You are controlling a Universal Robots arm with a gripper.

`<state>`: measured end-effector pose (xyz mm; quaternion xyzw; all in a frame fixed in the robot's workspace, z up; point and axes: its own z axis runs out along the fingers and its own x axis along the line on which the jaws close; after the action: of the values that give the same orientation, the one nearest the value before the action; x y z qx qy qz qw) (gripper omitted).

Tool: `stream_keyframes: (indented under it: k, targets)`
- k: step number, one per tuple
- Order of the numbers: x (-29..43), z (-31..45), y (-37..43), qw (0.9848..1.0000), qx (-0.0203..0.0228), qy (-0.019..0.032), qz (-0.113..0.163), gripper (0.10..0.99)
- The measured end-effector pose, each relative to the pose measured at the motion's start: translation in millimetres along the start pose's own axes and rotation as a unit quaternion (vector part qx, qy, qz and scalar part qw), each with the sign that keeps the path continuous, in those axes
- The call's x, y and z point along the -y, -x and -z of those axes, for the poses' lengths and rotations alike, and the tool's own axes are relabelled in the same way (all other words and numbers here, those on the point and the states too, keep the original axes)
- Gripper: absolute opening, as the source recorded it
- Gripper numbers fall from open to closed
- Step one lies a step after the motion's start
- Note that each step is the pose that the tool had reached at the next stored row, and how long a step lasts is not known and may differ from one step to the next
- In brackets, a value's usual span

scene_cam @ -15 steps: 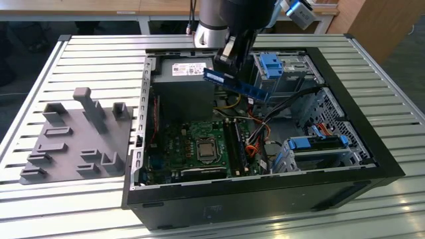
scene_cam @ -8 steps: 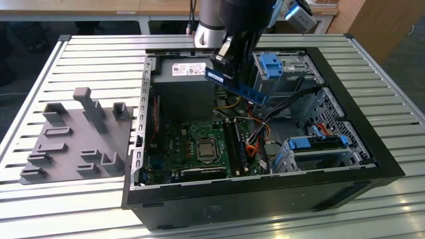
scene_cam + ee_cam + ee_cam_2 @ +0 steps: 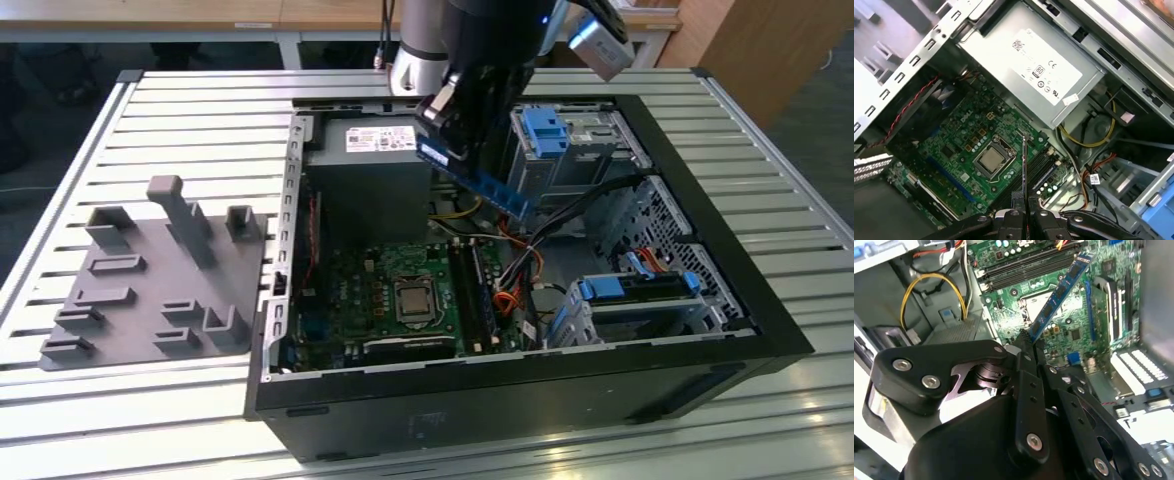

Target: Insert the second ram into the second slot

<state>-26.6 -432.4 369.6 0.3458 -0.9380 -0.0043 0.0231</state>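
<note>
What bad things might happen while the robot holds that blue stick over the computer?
The gripper pinches the second ram near its middle, so it might slip or twist. The stick hangs tilted over the motherboard, so it may meet the memory slots crooked or snag the orange cables beside them.

White label [image 3: 1046, 65] on the grey power supply [image 3: 991, 32], first wrist view — rows of fine print and round marks, too small to make out. Small white cable tag [image 3: 1095, 179] — print likewise unreadable.
</note>
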Motion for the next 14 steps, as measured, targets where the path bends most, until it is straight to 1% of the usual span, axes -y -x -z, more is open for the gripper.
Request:
stream_keyframes:
  k: [2,4,7,10,14]
  targets:
    - [0.0,-0.7,0.0,0.9998,0.0001,0.0003,-0.018,0.137]
    - [0.0,-1.3,0.1,0.9994,0.0002,0.0007,-0.036,0.137]
    - [0.1,-2.4,0.1,0.998,0.0004,0.0012,-0.063,0.137]
    - [0.1,-3.4,0.1,0.996,0.0006,0.0018,-0.089,0.137]
    - [0.1,-4.7,0.2,0.9922,0.0008,0.0025,-0.125,0.137]
